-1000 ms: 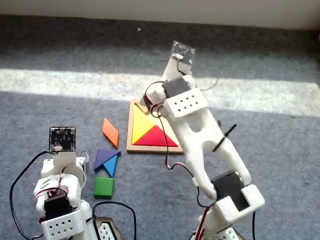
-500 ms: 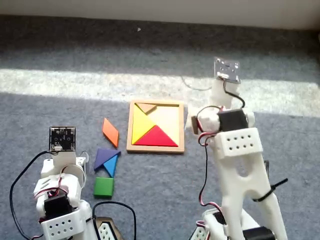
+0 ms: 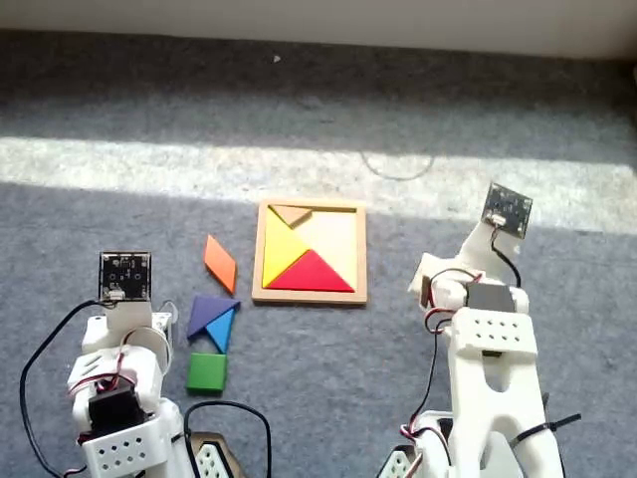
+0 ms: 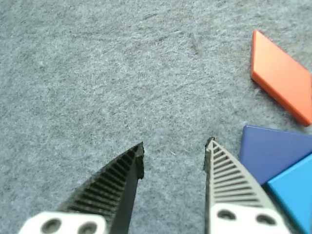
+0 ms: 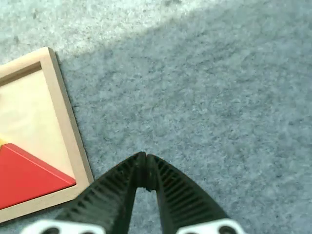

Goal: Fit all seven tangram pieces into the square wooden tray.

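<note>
One wooden tray (image 3: 310, 297) holds three pieces: tan triangle (image 3: 291, 214), yellow triangle (image 3: 279, 251), red triangle (image 3: 312, 271). Four pieces lie outside it: orange parallelogram (image 3: 220, 263), dark blue triangle (image 3: 206, 312), light blue triangle (image 3: 221, 329), green square (image 3: 206, 371).

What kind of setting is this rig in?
Likely an indoor hobby or lab setup on a floor or covered table: a grey carpet-like surface, a band of sunlight across it, and a pale wall base along the far edge.

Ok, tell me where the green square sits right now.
High view: the green square lies on the grey carpet, lower left of the wooden tray, just below the light blue triangle.
</note>
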You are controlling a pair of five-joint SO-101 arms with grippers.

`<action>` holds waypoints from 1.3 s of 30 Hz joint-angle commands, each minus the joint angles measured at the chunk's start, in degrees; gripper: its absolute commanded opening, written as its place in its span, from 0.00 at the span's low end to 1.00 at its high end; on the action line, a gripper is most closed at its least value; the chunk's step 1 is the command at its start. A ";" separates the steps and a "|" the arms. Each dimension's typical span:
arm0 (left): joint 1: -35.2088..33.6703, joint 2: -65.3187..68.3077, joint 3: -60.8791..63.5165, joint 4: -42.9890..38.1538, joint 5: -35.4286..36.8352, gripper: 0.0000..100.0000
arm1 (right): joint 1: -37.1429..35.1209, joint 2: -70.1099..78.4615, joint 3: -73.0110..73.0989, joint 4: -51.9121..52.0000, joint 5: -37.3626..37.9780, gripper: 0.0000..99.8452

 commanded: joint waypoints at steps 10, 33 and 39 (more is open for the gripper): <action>8.84 -0.22 -19.21 13.98 -1.67 0.29 | 4.70 -1.63 0.92 -6.11 0.70 0.01; 23.60 52.18 -29.23 10.29 -2.64 0.29 | 4.62 -1.63 5.14 -12.35 6.07 0.01; 23.34 61.41 -26.86 4.22 -2.64 0.28 | 4.62 -1.63 5.14 -12.35 6.15 0.01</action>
